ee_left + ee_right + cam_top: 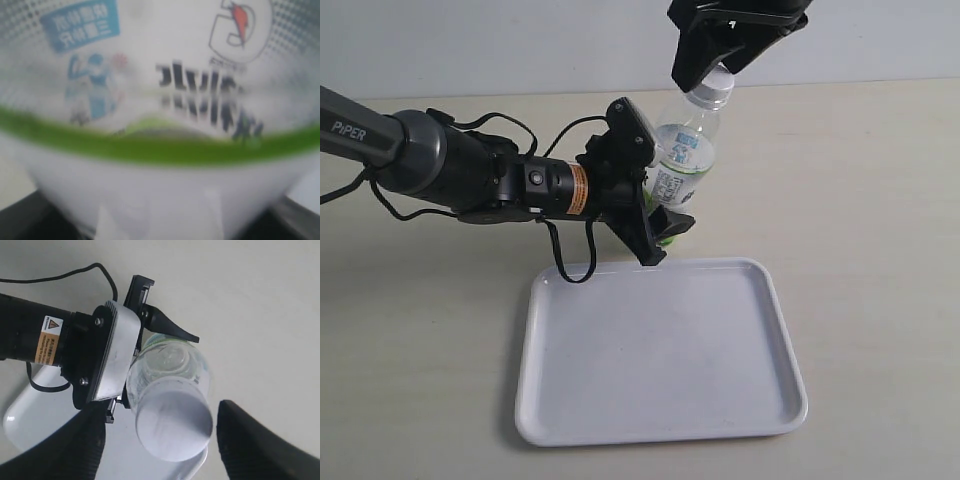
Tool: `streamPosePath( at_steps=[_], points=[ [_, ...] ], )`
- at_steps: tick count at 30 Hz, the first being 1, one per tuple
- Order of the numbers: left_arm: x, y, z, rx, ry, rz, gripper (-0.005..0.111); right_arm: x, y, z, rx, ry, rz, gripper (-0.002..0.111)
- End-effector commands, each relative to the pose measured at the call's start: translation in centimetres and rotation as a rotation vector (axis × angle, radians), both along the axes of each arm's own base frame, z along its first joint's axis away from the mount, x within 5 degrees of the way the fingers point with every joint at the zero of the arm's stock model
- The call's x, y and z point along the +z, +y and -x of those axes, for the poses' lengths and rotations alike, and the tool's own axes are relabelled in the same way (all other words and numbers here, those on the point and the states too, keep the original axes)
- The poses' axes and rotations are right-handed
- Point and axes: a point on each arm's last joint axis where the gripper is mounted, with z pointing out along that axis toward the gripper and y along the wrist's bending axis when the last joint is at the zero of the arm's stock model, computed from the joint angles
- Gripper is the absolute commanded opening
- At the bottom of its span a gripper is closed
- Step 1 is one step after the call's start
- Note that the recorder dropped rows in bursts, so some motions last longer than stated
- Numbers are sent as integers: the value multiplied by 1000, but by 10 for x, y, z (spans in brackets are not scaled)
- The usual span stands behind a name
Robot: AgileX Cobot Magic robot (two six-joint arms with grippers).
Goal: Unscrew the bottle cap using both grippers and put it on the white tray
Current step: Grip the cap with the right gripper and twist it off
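Observation:
The clear bottle with its white-and-green label leans over the table just behind the white tray. My left gripper, on the slim arm with the orange band, is shut on the bottle's lower body. Seen from the left wrist, the blurred label of the bottle fills the frame. The white bottle cap sits on the neck. My right gripper hangs open just above it. In the right wrist view the bottle cap lies between the two dark fingers, with a gap on each side.
The left arm's body and its loose black cable stretch across the table's left side, the cable reaching the tray's far left corner. Pale tabletop surrounds the tray.

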Motion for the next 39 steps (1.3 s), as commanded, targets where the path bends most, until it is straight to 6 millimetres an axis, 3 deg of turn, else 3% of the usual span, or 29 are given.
streamPosePath(
  at_steps=[1, 14, 17, 20, 22, 28, 39],
  points=[
    [5, 0, -1, 8, -6, 0, 0, 2, -2, 2, -8, -3, 28, 62],
    [5, 0, -1, 8, -6, 0, 0, -11, -1, -6, -13, 18, 35, 60],
    [5, 0, -1, 8, -6, 0, 0, -12, -1, -5, -9, 31, 37, 42],
    [5, 0, -1, 8, -6, 0, 0, -11, 2, -4, -10, 40, 2, 12],
    [5, 0, -1, 8, -6, 0, 0, -10, 3, -4, 3, 38, -7, -1],
    [5, 0, -1, 10, -3, 2, 0, -10, 3, -4, 125, -10, 25, 0],
    [5, -1, -1, 17, 8, 10, 0, -10, 3, -4, 632, -211, 166, 0]
  ],
)
